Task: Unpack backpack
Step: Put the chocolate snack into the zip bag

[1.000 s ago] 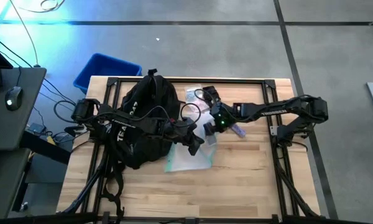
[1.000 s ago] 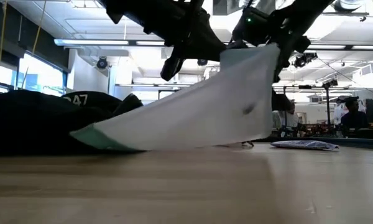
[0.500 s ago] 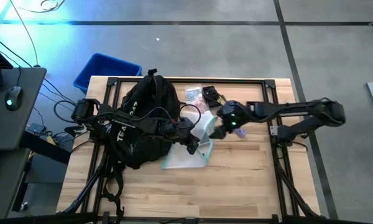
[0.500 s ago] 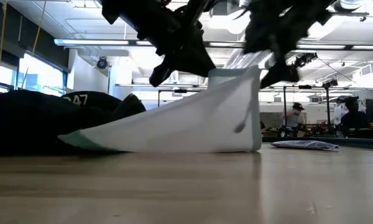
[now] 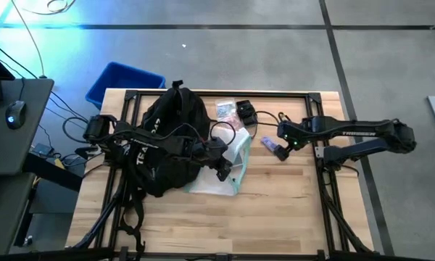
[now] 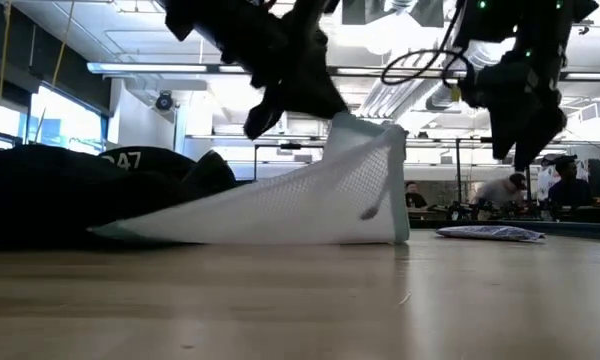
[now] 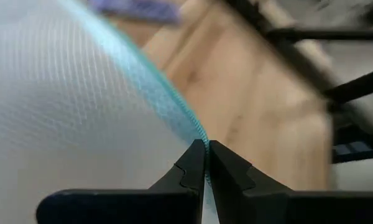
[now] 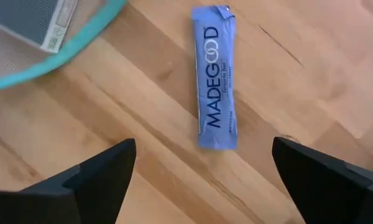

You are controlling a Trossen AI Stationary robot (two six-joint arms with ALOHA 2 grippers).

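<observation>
White mesh pouch (image 5: 228, 170): lying beside backpack (image 5: 167, 141), edge being pinched by left gripper (image 7: 206, 163).
Right gripper (image 8: 202, 165): hanging spread wide, empty, over blue bar (image 8: 215, 78).

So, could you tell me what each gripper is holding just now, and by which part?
The left gripper is shut on the white mesh pouch, pinching its teal-trimmed edge. The right gripper is open above the blue snack bar, holding nothing.
</observation>
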